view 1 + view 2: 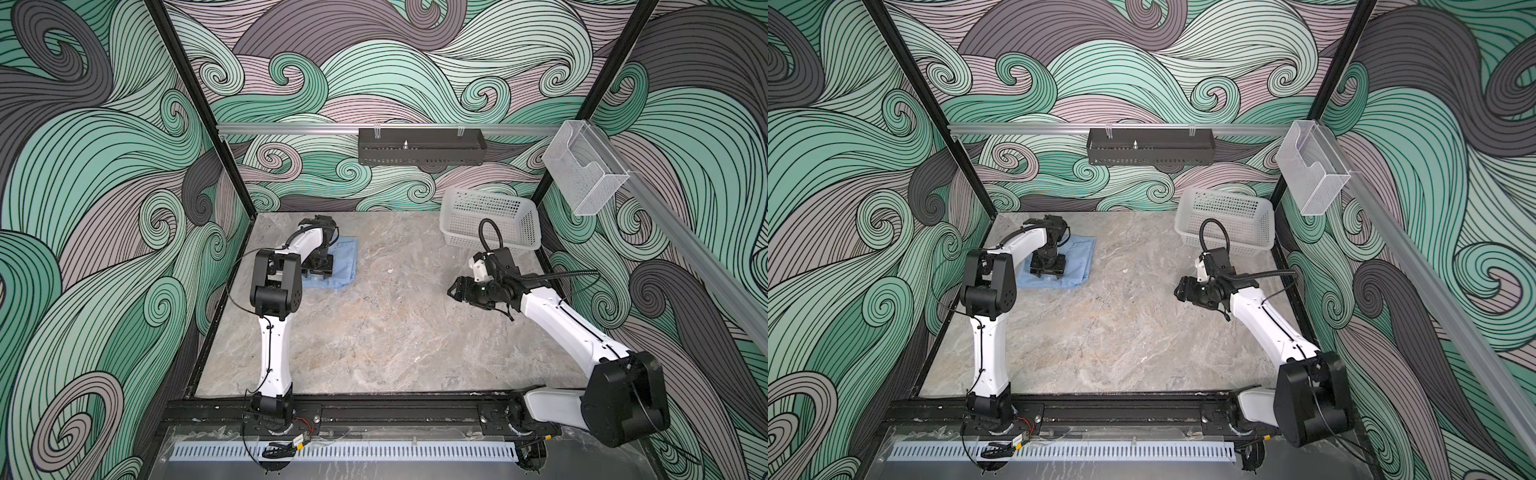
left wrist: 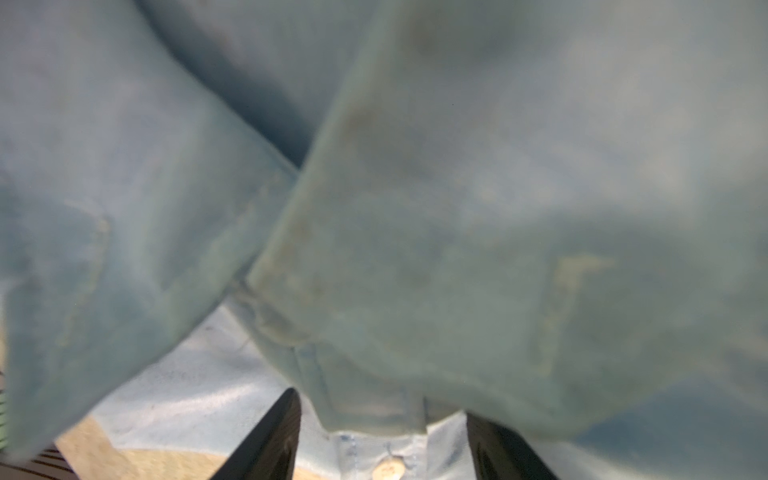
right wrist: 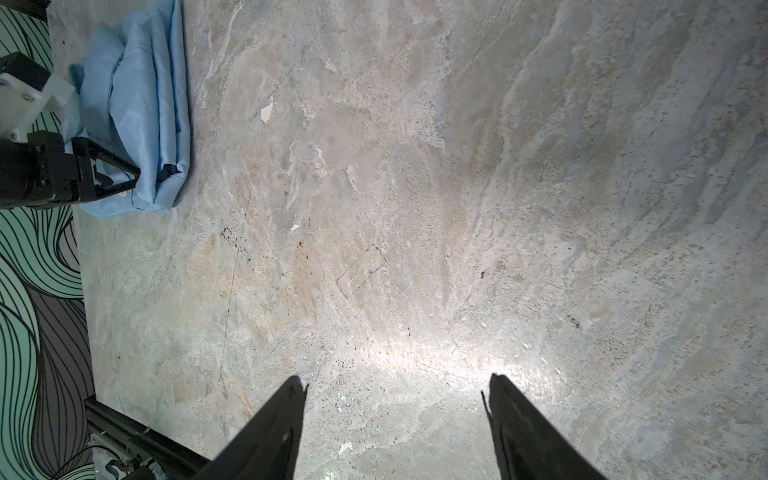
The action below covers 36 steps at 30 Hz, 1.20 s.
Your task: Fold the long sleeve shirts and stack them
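Likely step: finishing the fold. Left gripper [image 1: 319, 273] jaws straddle the shirt [image 1: 347, 255] edge at 10 o'clock; grip cannot be told. Right gripper [image 3: 395, 382], 3 o'clock: jaws apart, empty. Next, probably: flatten, then release.

We find the shirt [image 1: 347, 262] lying on the table [image 1: 395, 340] at its far left, close to the back wall. The left gripper [image 1: 318, 274] sits over the shirt's near left part. In the far right corner stands the basket [image 1: 490, 220], well apart from the shirt. Just in front of the basket, the right gripper [image 1: 455, 291] hangs above the table, with open tabletop between it and the shirt.
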Available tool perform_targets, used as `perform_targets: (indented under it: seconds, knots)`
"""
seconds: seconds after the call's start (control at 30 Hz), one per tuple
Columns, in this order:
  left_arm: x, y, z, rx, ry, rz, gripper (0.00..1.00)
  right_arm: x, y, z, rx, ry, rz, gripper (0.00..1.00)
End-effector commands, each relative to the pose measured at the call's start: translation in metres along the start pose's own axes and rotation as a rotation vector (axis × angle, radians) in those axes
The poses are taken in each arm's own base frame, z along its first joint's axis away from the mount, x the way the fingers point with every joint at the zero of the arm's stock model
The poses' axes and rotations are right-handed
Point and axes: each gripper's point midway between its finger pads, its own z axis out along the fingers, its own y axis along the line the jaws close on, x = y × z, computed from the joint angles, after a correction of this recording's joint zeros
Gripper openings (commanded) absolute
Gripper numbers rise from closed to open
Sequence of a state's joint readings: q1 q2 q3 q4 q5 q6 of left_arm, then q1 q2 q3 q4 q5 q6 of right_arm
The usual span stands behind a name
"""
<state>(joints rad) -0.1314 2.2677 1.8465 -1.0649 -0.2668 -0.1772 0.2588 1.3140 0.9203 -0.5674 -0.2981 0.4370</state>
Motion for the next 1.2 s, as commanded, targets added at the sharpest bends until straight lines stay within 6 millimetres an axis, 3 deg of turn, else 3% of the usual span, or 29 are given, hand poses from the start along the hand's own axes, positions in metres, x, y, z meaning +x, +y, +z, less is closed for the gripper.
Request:
perform_targets:
  seconds: [0.0, 0.17, 0.4, 0.57, 0.7, 0.77, 0.83, 0.87, 0.93, 1.03, 1.17]
  knots:
    - [-0.001, 0.027, 0.024, -0.076, 0.077, 0.034, 0.63, -0.004, 0.007, 0.001, -0.03, 0.001, 0.005, 0.71]
    - [-0.035, 0.061, 0.033, -0.126, 0.01, 0.029, 0.63, -0.004, 0.007, 0.006, -0.031, 0.013, 0.004, 0.71]
    - [-0.07, 0.079, 0.043, -0.088, -0.029, -0.015, 0.64, -0.004, 0.002, 0.016, -0.012, 0.035, -0.001, 0.71]
    - [-0.08, 0.078, 0.024, -0.033, -0.077, -0.062, 0.65, -0.006, 0.001, 0.018, -0.003, 0.037, 0.002, 0.71]
    - [-0.079, 0.085, -0.026, -0.02, -0.163, -0.123, 0.67, -0.012, 0.001, 0.01, 0.011, 0.005, -0.012, 0.71]
    - [-0.077, 0.091, -0.07, 0.003, -0.27, -0.164, 0.68, -0.017, 0.002, 0.004, 0.02, -0.029, -0.025, 0.71]
    - [-0.068, 0.097, -0.119, 0.023, -0.405, -0.206, 0.85, -0.028, 0.0, -0.002, 0.034, -0.109, -0.048, 0.7]
    - [-0.062, 0.102, -0.144, 0.028, -0.49, -0.231, 0.86, -0.034, -0.001, -0.006, 0.037, -0.166, -0.062, 0.7]
    - [-0.046, 0.11, -0.175, 0.042, -0.637, -0.278, 0.87, -0.049, -0.003, -0.012, 0.035, -0.315, -0.113, 0.7]
    - [-0.017, 0.113, -0.203, 0.079, -0.857, -0.302, 0.88, -0.068, -0.012, -0.029, 0.07, -0.56, -0.176, 0.73]
    - [0.02, 0.113, -0.205, 0.092, -1.111, -0.347, 0.88, -0.078, -0.028, -0.05, 0.192, -0.773, -0.3, 0.77]
